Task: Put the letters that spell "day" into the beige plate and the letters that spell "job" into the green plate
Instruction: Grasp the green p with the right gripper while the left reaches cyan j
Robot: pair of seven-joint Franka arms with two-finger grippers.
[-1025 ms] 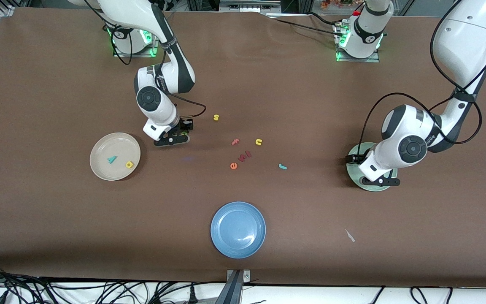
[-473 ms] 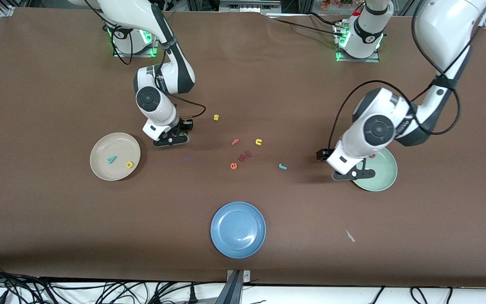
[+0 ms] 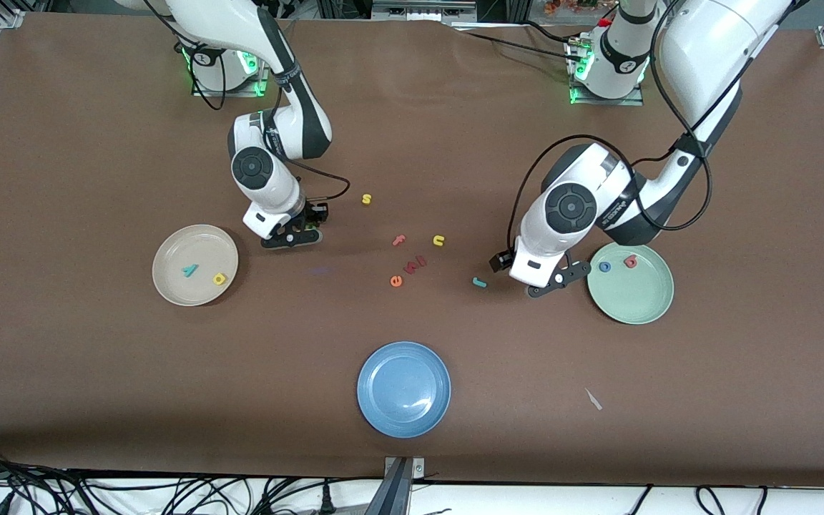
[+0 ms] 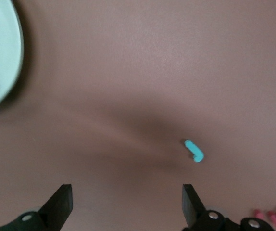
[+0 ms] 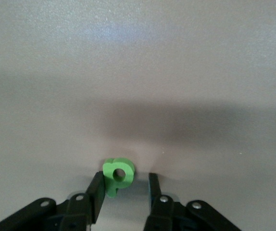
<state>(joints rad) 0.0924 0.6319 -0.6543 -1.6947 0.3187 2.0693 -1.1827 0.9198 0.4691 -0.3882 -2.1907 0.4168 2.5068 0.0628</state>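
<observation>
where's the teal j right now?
The teal j lies on the bare table, between the orange-red e and the green plate. The left gripper hangs beside it, jaws open.

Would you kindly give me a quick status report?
Left gripper open over table, near teal j. Right gripper closing around green d beside beige plate. Nothing in the way.
</observation>
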